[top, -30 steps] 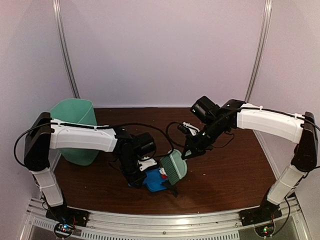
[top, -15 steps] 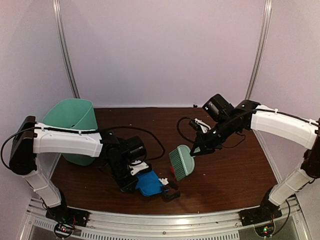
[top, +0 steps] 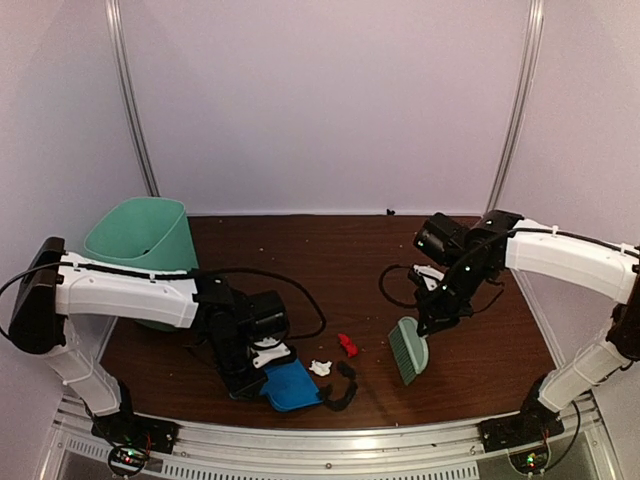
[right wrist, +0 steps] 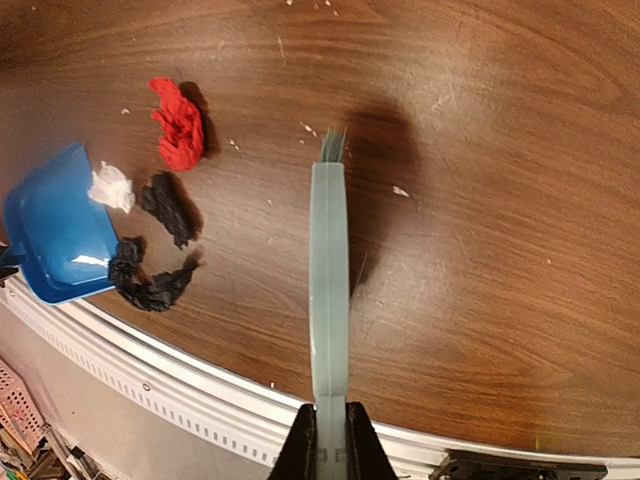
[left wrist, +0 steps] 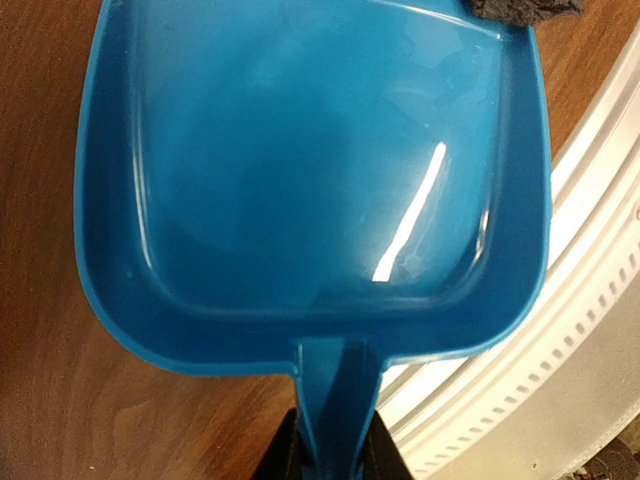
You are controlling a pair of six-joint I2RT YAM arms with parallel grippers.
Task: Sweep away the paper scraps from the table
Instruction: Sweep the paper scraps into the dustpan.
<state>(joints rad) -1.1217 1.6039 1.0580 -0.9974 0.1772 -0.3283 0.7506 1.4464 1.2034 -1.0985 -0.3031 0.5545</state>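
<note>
My left gripper (top: 258, 362) is shut on the handle of the blue dustpan (top: 291, 385), which lies near the front edge; its pan (left wrist: 310, 170) looks bare inside. The paper scraps lie on the table (top: 480, 360) just right of it: a red one (top: 347, 345), a white one (top: 321, 368), and black ones (top: 343, 395). A black scrap (left wrist: 525, 8) touches the pan's lip. My right gripper (top: 434, 318) is shut on the pale green brush (top: 408, 350), held well to the right of the scraps. The right wrist view shows the brush (right wrist: 328, 260) edge-on, with red (right wrist: 178, 123), white (right wrist: 110, 187) and black (right wrist: 150, 280) scraps to its left.
A mint-green bin (top: 140, 235) stands at the back left, behind my left arm. The silver frame rail (top: 330, 440) runs along the front edge, close under the dustpan. Fine crumbs dot the wood (right wrist: 400, 190) near the brush.
The right arm has carried the brush to the right, away from the dustpan. The dustpan has slid left and nearer, and the red, white and black scraps now lie uncovered between them.
</note>
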